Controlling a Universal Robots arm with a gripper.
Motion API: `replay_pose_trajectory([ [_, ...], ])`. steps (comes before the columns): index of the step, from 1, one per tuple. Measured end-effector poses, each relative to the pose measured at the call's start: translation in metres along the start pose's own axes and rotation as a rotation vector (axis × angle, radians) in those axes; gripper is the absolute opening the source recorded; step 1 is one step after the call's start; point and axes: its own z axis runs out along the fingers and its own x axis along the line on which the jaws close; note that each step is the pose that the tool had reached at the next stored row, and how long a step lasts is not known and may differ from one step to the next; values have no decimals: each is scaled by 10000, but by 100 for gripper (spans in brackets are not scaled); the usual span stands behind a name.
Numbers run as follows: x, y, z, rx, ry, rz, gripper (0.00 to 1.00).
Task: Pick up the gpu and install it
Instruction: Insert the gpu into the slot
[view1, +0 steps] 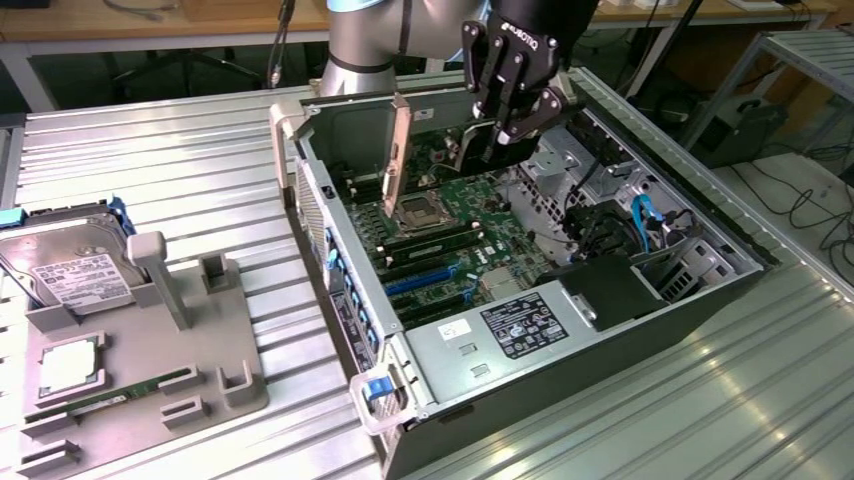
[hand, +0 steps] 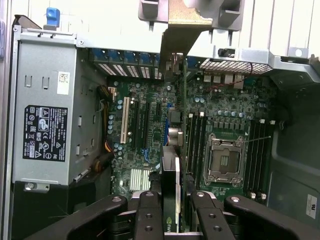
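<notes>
The black two-fingered jaws (hand: 174, 202) pinch the gpu (hand: 171, 182), a thin flat black expansion card seen edge-on, at the end away from its long pale beige-silver metal bracket (view1: 396, 160). The card is held on edge above the open grey metal computer case (view1: 694, 235), over the green motherboard (hand: 145, 150). Its lower edge does not touch the board yet.

From here, I judge misalignment the main danger. The card's line runs between the blue expansion slot (hand: 166, 135) and the black memory slots (hand: 194, 140), so a slight sideways offset or tilt could press its edge onto bare board, not into a connector. The bracket end sits close to the case's perforated rear wall (hand: 125, 70). If it catches there, the card could twist in the grip or slip, since it is held at one end. The silver open processor socket (hand: 223, 160) lies near, and a slipped card could strike it.

Out on the ribbed aluminium counter (view1: 174, 150), well apart, a grey holder tray (view1: 147, 350) carries a silver hard drive (view1: 80, 275).
</notes>
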Motion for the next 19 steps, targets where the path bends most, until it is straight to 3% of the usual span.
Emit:
replay_pose_trajectory([
  [19,2,-16,109,-58,-6,22,27],
])
